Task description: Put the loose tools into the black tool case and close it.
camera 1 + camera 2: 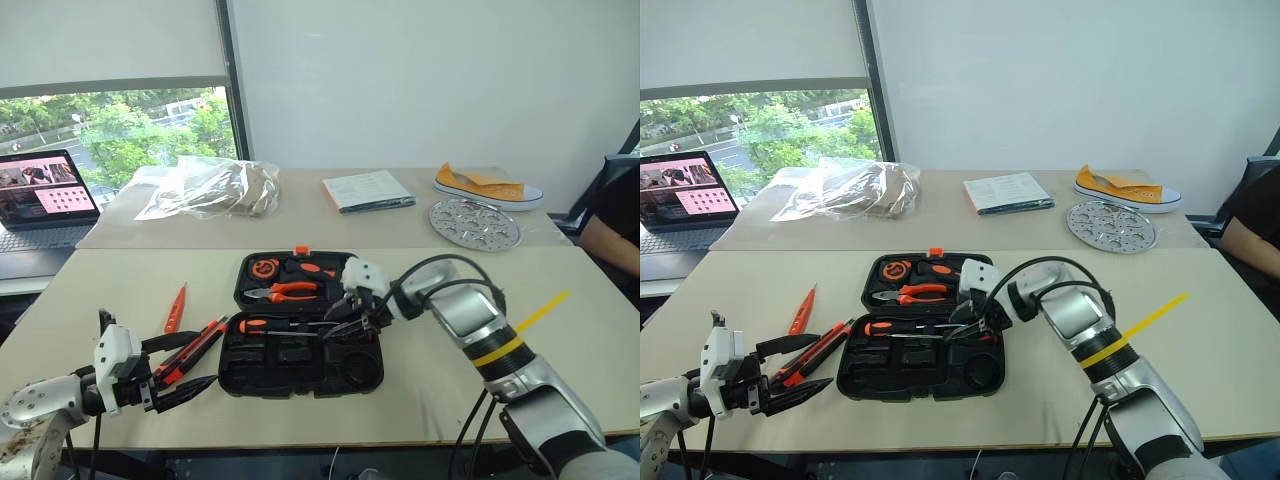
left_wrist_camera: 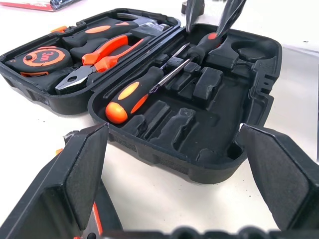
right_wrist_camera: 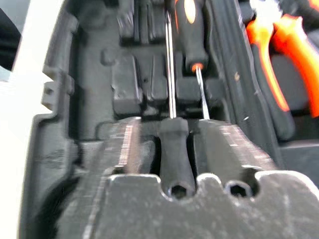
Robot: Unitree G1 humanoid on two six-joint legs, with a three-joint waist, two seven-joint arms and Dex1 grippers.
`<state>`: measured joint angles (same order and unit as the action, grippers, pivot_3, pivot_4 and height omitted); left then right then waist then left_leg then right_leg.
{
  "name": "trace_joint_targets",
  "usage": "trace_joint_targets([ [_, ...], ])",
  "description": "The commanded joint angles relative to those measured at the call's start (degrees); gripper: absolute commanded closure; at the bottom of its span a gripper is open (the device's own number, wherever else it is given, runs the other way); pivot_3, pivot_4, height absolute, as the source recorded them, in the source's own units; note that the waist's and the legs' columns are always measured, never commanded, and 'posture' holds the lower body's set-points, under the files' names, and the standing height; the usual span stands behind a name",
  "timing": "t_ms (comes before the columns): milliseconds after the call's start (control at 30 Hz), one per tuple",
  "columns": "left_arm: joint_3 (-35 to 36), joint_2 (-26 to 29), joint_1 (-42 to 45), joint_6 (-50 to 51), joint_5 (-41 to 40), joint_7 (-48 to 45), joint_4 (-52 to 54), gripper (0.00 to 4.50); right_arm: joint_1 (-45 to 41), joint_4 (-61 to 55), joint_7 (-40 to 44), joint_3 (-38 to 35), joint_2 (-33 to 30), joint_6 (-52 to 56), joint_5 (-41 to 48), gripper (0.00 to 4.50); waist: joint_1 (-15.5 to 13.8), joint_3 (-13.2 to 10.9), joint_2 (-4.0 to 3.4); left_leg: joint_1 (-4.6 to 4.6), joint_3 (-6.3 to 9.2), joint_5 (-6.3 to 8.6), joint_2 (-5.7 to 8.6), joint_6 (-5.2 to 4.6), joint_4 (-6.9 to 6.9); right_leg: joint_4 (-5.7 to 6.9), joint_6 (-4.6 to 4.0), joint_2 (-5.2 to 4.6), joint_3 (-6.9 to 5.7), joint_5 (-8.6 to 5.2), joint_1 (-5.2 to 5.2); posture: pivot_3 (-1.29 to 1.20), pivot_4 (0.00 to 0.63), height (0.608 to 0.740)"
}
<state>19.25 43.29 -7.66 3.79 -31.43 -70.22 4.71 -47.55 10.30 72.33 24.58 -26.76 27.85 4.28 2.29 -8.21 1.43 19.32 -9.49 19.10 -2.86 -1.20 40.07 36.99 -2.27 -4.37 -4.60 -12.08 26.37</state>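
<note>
Though blurred, screwdriver (image 1: 283, 325) apparently lengthwise.

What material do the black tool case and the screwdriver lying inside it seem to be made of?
The black tool case looks like moulded plastic with a matt, lightly textured finish; its shaped slots have soft rounded edges. The screwdriver seems to have a smooth plastic or rubbery handle in orange and black, and a thin shaft with a metallic shine, probably steel.

Open black tool case (image 1: 923, 340) on a beige worktop (image 1: 1200, 330), a robot tool at each side.
Right tool (image 1: 965, 325) reaches in from three o'clock above a screwdriver (image 1: 902, 327); left tool (image 1: 790, 372), spread wide, sits at eight o'clock by the utility knife (image 1: 822, 349).
</note>
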Motion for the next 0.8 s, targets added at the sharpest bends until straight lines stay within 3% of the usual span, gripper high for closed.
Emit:
trace_joint_targets([
  [33,0.7,0.4,0.4,-0.6,0.0,0.3,0.9,0.00,-0.7,0.4,-1.2,0.2,1.6,-2.5,-0.8,3.94,0.0,0.0,0.00,0.00,0.00,0.00,0.00,0.00,0.00,0.00,0.00,0.01,0.00,0.00,0.00,0.00,0.150,0.740],
  [100,0.7,0.5,0.3,-0.4,0.1,0.4,1.2,0.00,-0.7,1.6,-1.8,0.6,2.5,-3.3,-1.6,4.38,0.1,0.0,0.00,-0.01,0.00,0.00,-0.01,0.00,-0.01,0.00,0.00,0.01,0.00,0.00,0.00,0.00,0.150,0.740],
  [600,1.6,0.8,-1.6,0.2,1.0,2.8,2.3,0.00,2.8,4.8,-2.0,5.6,4.2,-6.7,-6.2,4.38,0.1,0.0,0.02,-0.08,0.00,0.00,-0.02,0.01,-0.05,0.00,-0.03,0.00,0.02,-0.02,-0.04,0.00,0.150,0.740],
  [800,5.4,0.5,-4.8,-0.7,0.2,3.9,1.7,0.00,4.6,0.5,-3.5,-3.7,6.1,-10.3,1.2,4.38,0.3,0.1,0.09,-0.13,0.00,-0.02,-0.05,0.04,-0.09,0.01,-0.06,0.01,0.04,-0.04,-0.06,0.00,0.150,0.740],
])
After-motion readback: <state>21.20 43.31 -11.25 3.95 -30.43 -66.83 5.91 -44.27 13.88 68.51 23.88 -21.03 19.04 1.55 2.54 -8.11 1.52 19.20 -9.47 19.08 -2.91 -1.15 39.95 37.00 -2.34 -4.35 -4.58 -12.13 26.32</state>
